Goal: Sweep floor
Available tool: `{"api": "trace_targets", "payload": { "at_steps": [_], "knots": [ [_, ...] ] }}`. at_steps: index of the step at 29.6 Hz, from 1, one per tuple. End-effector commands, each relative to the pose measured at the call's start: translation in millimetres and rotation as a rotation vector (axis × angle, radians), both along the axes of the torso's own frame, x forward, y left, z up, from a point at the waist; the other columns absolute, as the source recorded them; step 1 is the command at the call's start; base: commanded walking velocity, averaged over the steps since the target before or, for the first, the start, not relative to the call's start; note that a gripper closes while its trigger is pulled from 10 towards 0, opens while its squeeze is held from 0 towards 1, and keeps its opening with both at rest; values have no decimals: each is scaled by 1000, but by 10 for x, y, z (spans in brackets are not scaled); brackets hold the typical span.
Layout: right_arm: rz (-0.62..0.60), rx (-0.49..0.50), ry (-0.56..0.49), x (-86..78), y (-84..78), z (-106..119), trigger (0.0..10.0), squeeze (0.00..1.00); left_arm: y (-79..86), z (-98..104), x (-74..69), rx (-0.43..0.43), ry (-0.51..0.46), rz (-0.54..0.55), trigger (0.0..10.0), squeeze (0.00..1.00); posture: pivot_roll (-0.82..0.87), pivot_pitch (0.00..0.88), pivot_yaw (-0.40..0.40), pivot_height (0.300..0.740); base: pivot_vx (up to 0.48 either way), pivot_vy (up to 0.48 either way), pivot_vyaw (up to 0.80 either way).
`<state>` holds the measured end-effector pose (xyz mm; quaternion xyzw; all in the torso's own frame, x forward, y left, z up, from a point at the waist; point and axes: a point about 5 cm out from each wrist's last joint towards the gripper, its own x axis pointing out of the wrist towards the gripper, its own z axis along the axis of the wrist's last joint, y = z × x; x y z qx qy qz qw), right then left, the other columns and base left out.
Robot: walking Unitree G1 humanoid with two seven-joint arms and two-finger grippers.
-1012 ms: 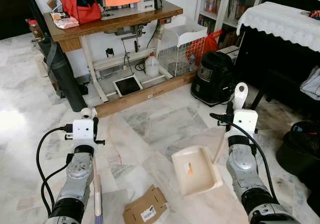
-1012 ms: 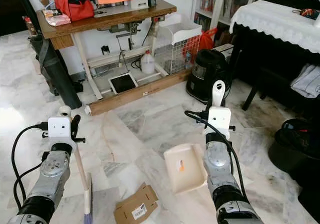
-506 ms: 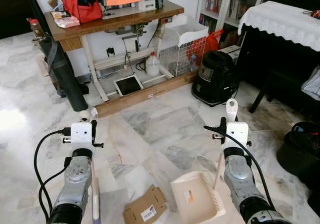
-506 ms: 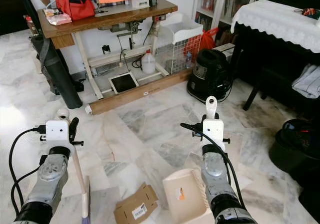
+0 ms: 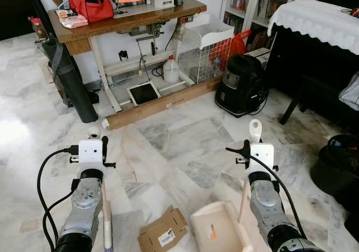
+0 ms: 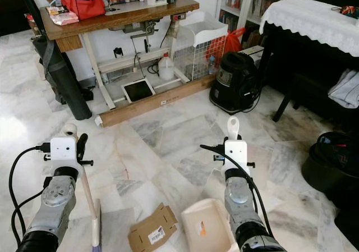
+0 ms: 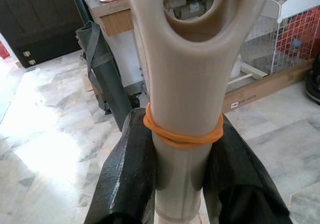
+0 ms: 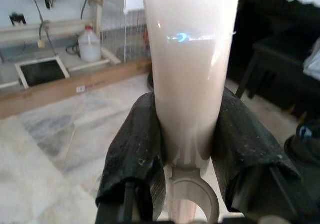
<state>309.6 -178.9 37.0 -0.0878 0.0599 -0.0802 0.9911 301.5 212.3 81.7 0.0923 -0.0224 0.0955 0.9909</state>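
Observation:
My left gripper [image 5: 99, 142] is shut on the beige broom handle [image 7: 185, 84], just below an orange rubber band [image 7: 182, 136]. The broom stick [image 6: 90, 198] slants down to the bristles [image 6: 95, 232] on the marble floor at my lower left. My right gripper [image 5: 252, 145] is shut on the cream dustpan's long handle [image 8: 192, 59]. The dustpan [image 5: 216, 229] rests on the floor low in the view, with a small orange sticker inside. A flattened piece of brown cardboard [image 5: 162, 235] lies between broom and dustpan, right beside the pan's left edge.
Ahead stands a wooden sewing table [image 5: 129, 19] with a plank [image 5: 162, 103] along its foot, a jug [image 5: 170, 72] and a wire basket [image 5: 205, 55]. A black vacuum [image 5: 242, 86] stands right of them. A dark rolled bag [image 5: 70, 81] leans left; a black bin [image 5: 336, 162] sits right.
The right gripper has drawn the dustpan back toward me and closer to the cardboard. The left gripper and broom have hardly moved.

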Motion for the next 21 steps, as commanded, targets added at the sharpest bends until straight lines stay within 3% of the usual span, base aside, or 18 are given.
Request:
{"api": "trace_targets", "payload": {
  "at_steps": [1, 13, 21],
  "knots": [
    [-33, 54, 42, 15, 1, -33, 10000, 0, -14, 92, 37, 8, -24, -29, 10000, 0, 36, 42, 18, 740, 0, 0, 0],
    [-31, 95, 109, -19, 19, -125, 10000, 0, -116, 131, 111, -14, -20, -111, 10000, 0, 37, 13, 24, 740, 0, 0, 0],
    [5, 71, 35, 59, 51, 1, 10000, 0, -90, 161, 118, -15, -28, -111, 10000, 0, 48, 13, 17, 740, 0, 0, 0]
  ]
}}
